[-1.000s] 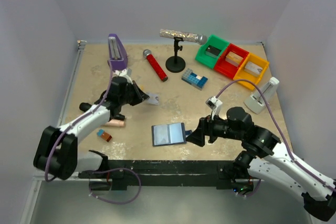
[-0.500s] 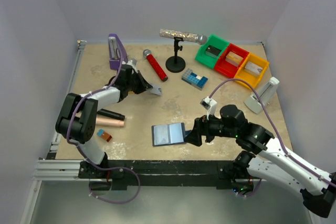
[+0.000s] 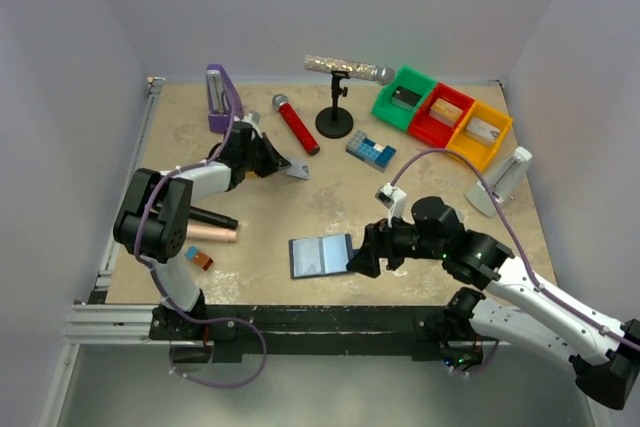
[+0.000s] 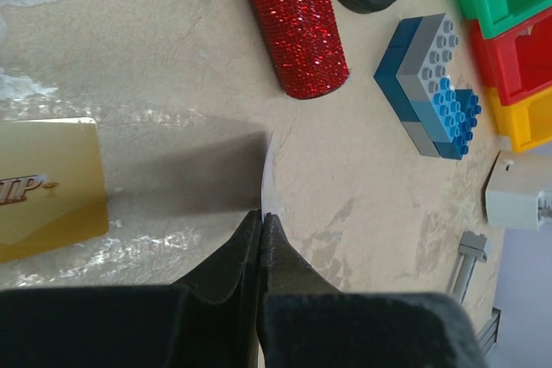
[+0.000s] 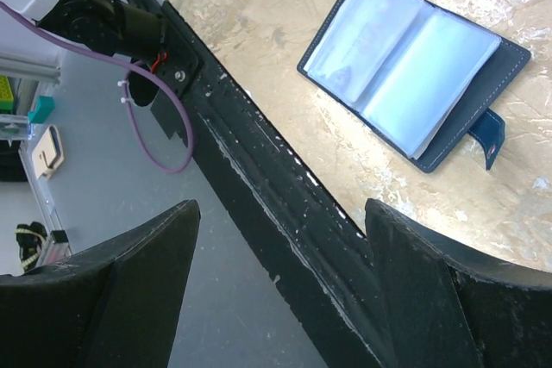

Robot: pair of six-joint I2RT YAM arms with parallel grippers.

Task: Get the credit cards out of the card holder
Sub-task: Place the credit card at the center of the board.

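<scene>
the left end effector (image 4: 260, 220) is clenched on a silver-grey credit card (image 4: 266, 165), seen edge-on in the left wrist view, over the surface (image 4: 172, 32) just left of centre. a gold credit card (image 4: 47, 187) lies flat just beside it. the card holder (image 3: 322, 255) lies open and flat near the front edge, pale pockets up, well apart from the left arm. the right end effector (image 3: 362, 261) is released, jaws wide apart, just beside the holder's tab side.

step in hand, as judged: set the held card down beside the gold one. tilt and lower the wrist until the card lies nearly flat on the surface, then open the jaws. a release from height risks the card sliding toward the red microphone (image 4: 293, 23) or landing across the gold card. whether the pockets hold more cards cannot be told from these views; verify before the right arm pins the holder.
</scene>
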